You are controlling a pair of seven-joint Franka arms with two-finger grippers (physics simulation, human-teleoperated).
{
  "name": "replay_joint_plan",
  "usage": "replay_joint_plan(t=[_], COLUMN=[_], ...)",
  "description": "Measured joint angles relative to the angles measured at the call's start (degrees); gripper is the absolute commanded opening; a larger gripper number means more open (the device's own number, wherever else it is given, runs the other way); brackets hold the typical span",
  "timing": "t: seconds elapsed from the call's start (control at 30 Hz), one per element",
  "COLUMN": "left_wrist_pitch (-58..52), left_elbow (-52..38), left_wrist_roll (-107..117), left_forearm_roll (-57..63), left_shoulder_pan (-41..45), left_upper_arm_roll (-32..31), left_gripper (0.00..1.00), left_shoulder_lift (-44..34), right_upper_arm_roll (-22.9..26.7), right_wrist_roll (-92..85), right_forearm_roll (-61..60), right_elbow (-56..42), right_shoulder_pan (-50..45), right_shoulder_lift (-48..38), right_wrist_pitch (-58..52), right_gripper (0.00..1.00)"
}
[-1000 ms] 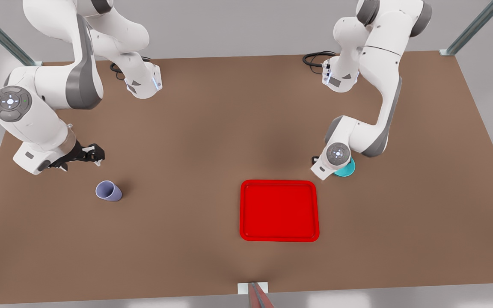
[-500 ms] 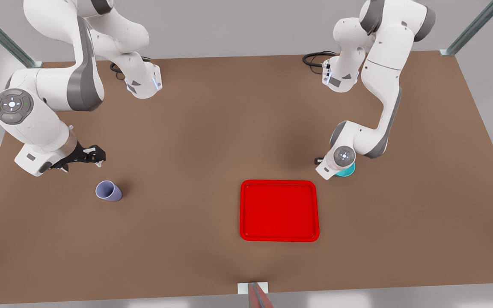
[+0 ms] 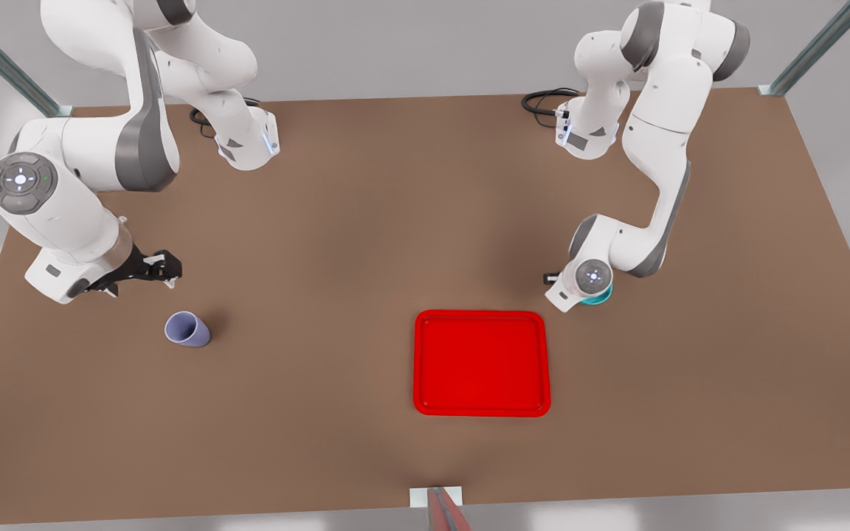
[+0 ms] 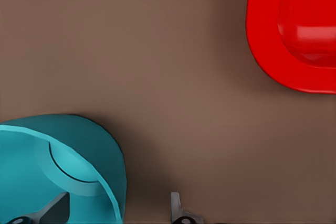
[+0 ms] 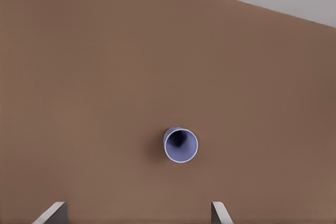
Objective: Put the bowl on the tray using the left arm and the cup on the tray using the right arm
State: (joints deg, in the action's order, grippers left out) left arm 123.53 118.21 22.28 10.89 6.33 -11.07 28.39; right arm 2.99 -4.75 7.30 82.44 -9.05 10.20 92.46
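Brown and matte, the bench (image 3: 366, 243) fills the scene under a pale grey wall, with metal struts at its far corners and the two white arms mounted along its far edge. On the front view's right, the left pincer (image 4: 118, 208) is low over the bowl (image 3: 600, 296), which stands on the bench just beyond the tray's far right corner and is mostly covered by the arm's wrist from the front. In the left wrist view the teal bowl (image 4: 58, 169) sits with its wall between the two fingertips, one finger (image 4: 52, 209) inside the bowl and the other outside it over the bench; the jaws are spread, straddling the rim, and no contact with the wall can be made out. The tray (image 3: 481, 363), bright red with a raised rim, lies flat near the middle of the bench's near half, and its rounded corner (image 4: 294, 30) is close to the bowl. On the front view's left, the right pincer (image 3: 163, 267) hangs above the bench with its fingers wide apart, well above the cup (image 3: 187, 329) and short of it. The lavender cup (image 5: 181, 145) stands upright with its mouth open upward, well apart from the tray.
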Motion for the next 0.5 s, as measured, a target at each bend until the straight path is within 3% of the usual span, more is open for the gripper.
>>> replay_joint_plan(t=[0.03,0.07,0.13,0.23,0.3,0.5], left_wrist_pitch=[-0.04,-0.04,0.05,-0.12,-0.74,-1.62], left_elbow=[0.00,0.00,0.00,0.00,0.00,-0.17], left_wrist_roll=[0.17,0.21,0.21,0.21,0.22,0.54], left_forearm_roll=[-0.07,-0.13,-0.20,-0.26,-0.26,1.66], left_shoulder_pan=[0.00,0.00,-0.44,-0.60,-0.62,-0.44], left_upper_arm_roll=[0.00,0.00,0.01,0.05,0.00,-0.01], left_gripper=[0.57,0.50,0.46,0.26,0.21,0.21], left_shoulder_lift=[0.00,0.00,0.26,0.09,-0.10,-0.53], right_upper_arm_roll=[0.00,0.00,0.00,0.00,0.00,0.00], right_wrist_roll=[0.00,0.00,0.01,0.05,0.00,0.00], right_forearm_roll=[0.00,0.00,0.00,0.00,0.00,0.00], right_elbow=[0.00,0.00,0.00,-0.08,-0.08,-0.08], right_shoulder_pan=[0.00,0.00,0.00,0.00,0.00,0.00], right_shoulder_lift=[0.00,0.00,0.00,-0.09,-0.09,-0.09], right_wrist_pitch=[0.00,0.00,0.00,0.00,-0.01,-0.09], right_gripper=[1.00,1.00,1.00,1.00,1.00,1.00])
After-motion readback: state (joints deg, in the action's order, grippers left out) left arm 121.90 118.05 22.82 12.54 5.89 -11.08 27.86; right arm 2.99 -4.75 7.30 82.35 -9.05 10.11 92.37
